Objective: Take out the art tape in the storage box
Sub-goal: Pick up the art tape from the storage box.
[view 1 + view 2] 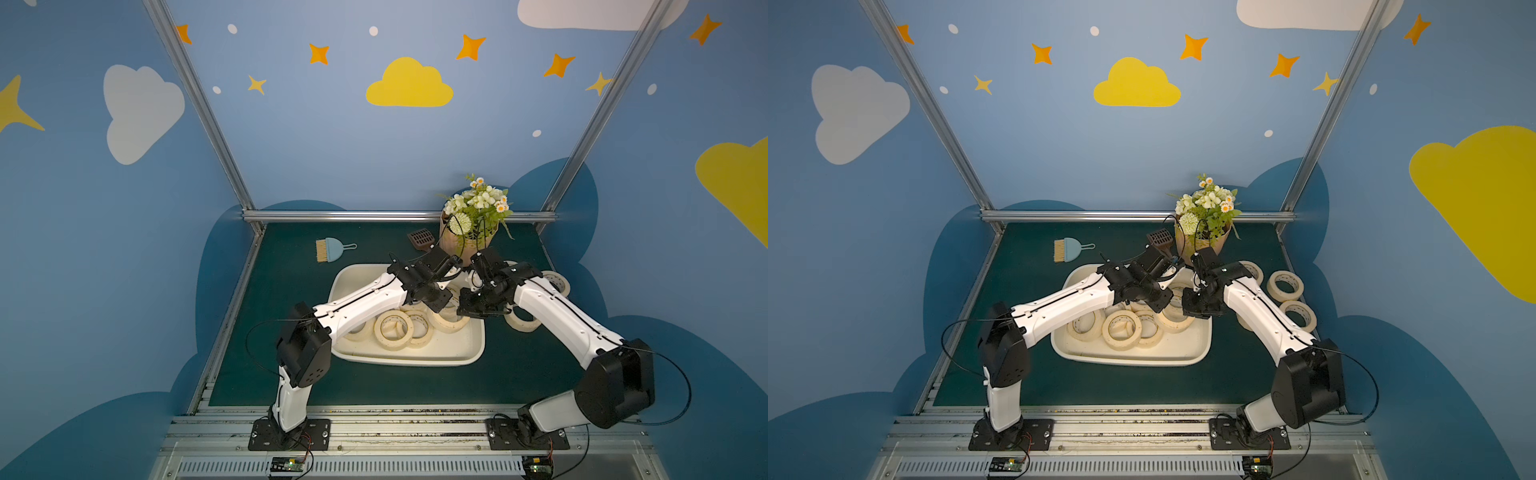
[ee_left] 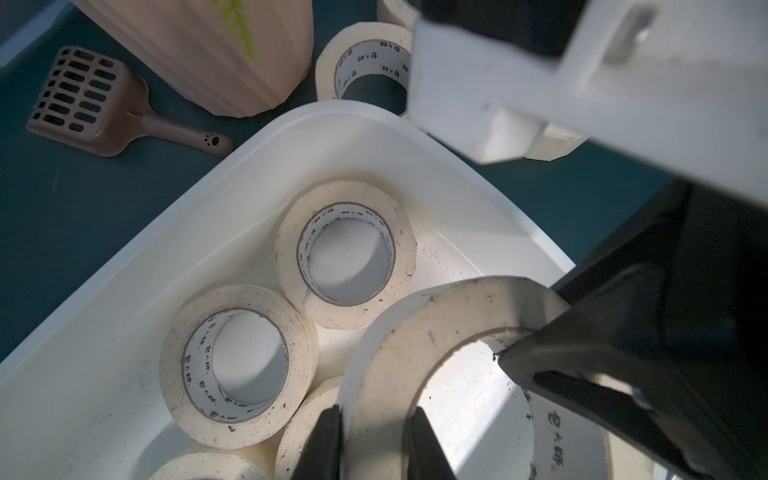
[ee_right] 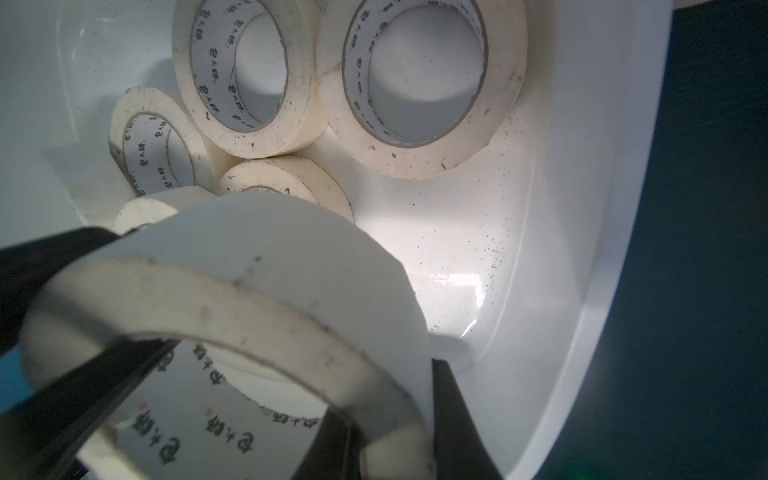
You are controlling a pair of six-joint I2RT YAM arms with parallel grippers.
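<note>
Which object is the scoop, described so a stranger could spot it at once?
Look to the back of the green table, where the tan flower pot stands. On the mat right beside the pot, on the side toward the blue dustpan, lies the scoop. It alone is dark brown, with a slotted head and a short handle.

dark print inside art tape (image 2: 286, 257) cores, unreadable, paw mark on scoop (image 2: 83, 99) handle

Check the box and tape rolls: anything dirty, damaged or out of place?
Nothing spilled or broken. Dark specks dot the box, and the faces of the loose rolls are smudged. Also, the left gripper and right gripper both straddle the wall of one roll, likely a handover.
</note>
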